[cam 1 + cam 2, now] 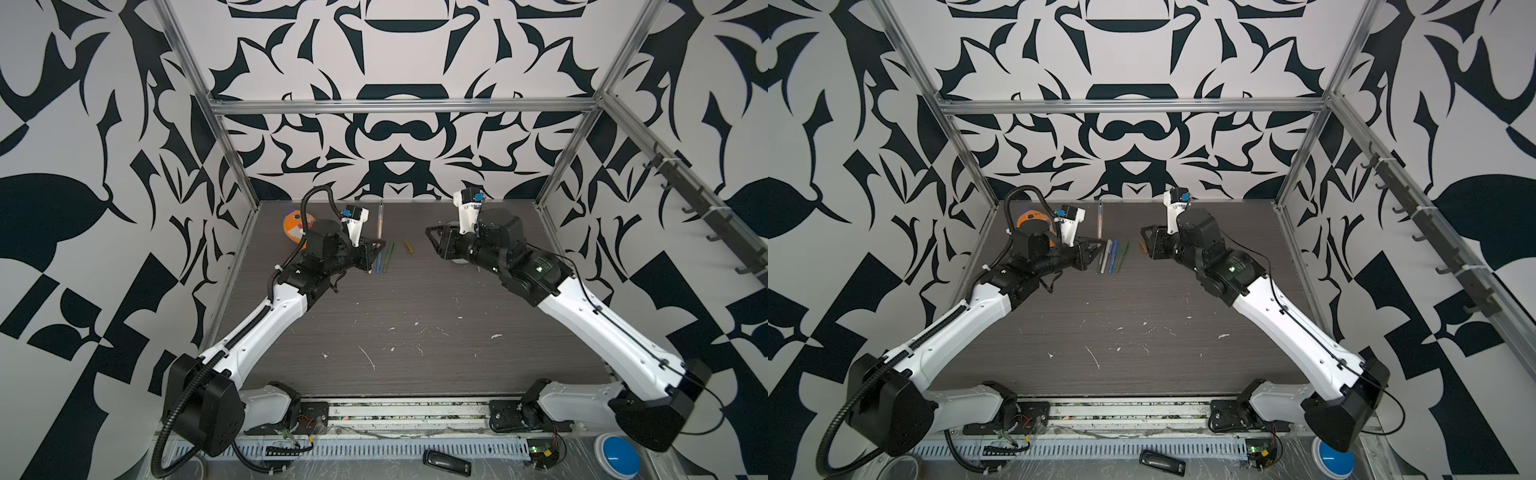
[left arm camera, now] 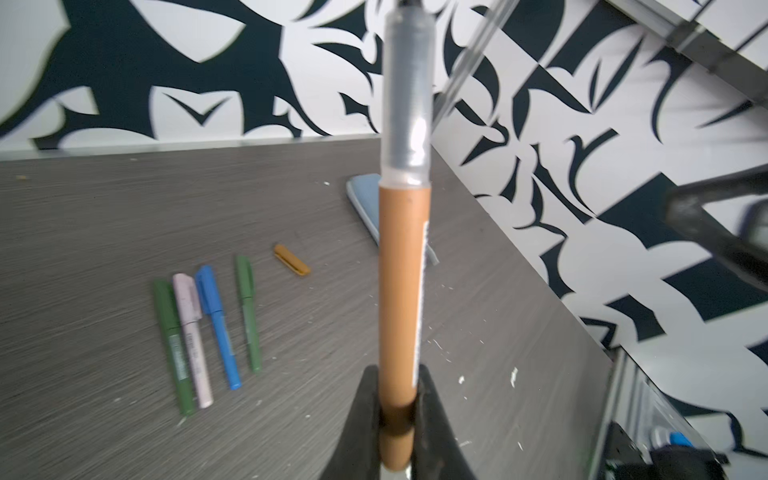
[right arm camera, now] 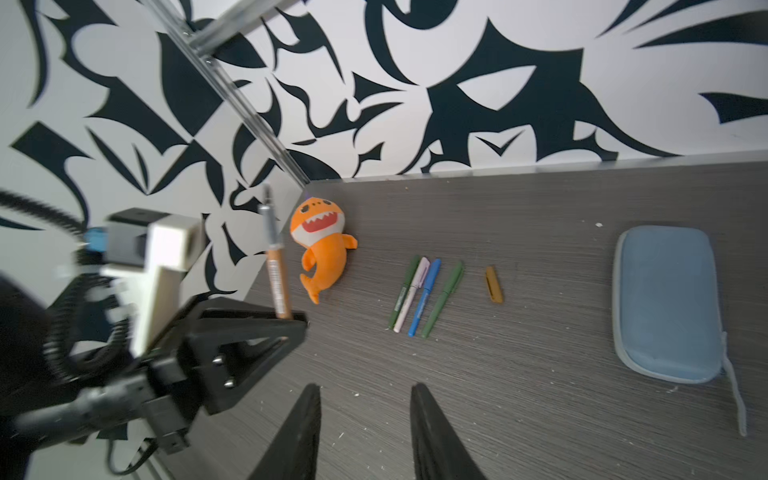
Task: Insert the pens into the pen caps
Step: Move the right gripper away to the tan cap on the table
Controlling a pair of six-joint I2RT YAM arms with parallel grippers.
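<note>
Over the grey table (image 3: 540,374), our left gripper (image 2: 397,384) clamps the brown pen (image 2: 401,291); our right gripper (image 3: 365,399) stands parted.

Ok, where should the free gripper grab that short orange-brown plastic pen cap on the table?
Probably come straight down with the right gripper and pinch the orange-brown plastic cap across its narrow width at mid-length: it lies flat, apart from the four capped pens, long sides clear.

The table (image 3: 540,199) looked matt and wood-grained, the shark (image 3: 324,253) plush cloth, the pen (image 2: 401,291) smooth matt plastic.
</note>
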